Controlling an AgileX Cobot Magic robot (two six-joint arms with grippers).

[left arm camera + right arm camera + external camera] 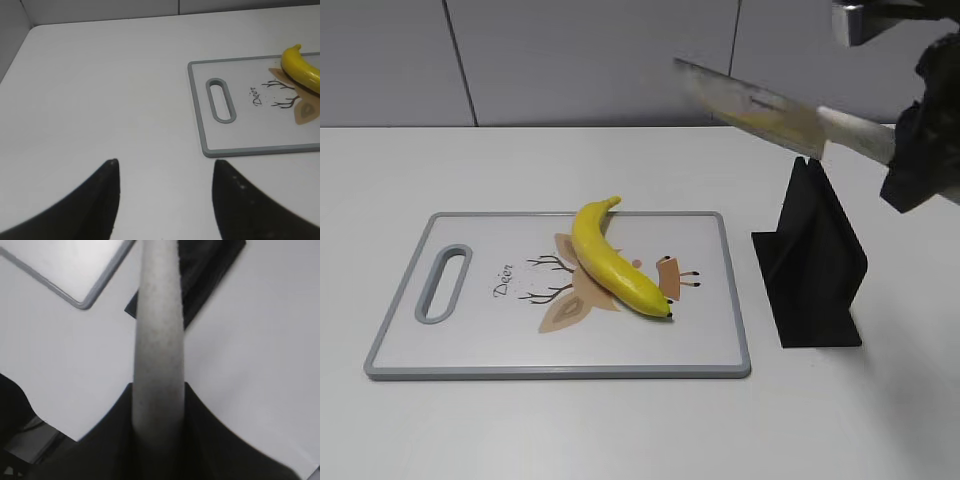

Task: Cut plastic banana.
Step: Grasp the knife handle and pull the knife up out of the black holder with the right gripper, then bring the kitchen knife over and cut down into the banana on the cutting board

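The plastic banana [611,262] lies whole on the white cutting board [470,345], stem toward the back; its stem end also shows in the left wrist view [302,69]. My right gripper [910,150] is shut on the handle of a knife [760,105], held high above the table with the blade pointing left, to the right of the banana. In the right wrist view the grey knife handle [159,340] sits between the jaws [159,395]. My left gripper [165,167] is open and empty over bare table left of the board [250,150].
A black knife stand [810,265] stands on the table right of the board, under the knife; it also shows in the right wrist view [210,270]. A grey wall runs behind the white table.
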